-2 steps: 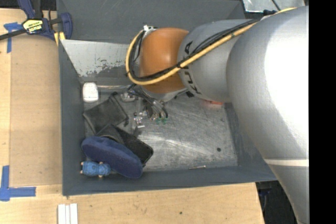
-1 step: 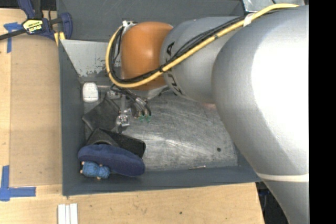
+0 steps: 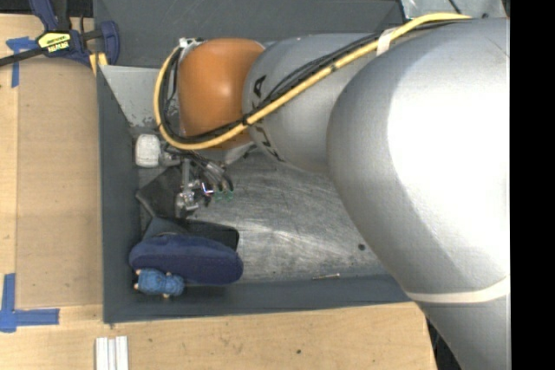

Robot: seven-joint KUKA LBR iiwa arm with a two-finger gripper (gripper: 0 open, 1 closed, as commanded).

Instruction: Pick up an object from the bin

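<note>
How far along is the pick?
Done: the arm is down in the bin, pincer low over a black flat piece at the left. In hand: nothing visibly lifted. Left: grasp and raise; the dark blue pouch and small blue toy lie nearby.

Right of the dark blue pouch (image 3: 186, 260) the bin (image 3: 295, 230) floor lies bare; beyond the pouch a black sheet (image 3: 160, 195) and a white cap (image 3: 147, 152) crowd the wall, and a small blue toy (image 3: 158, 282) touches its near edge.
</note>
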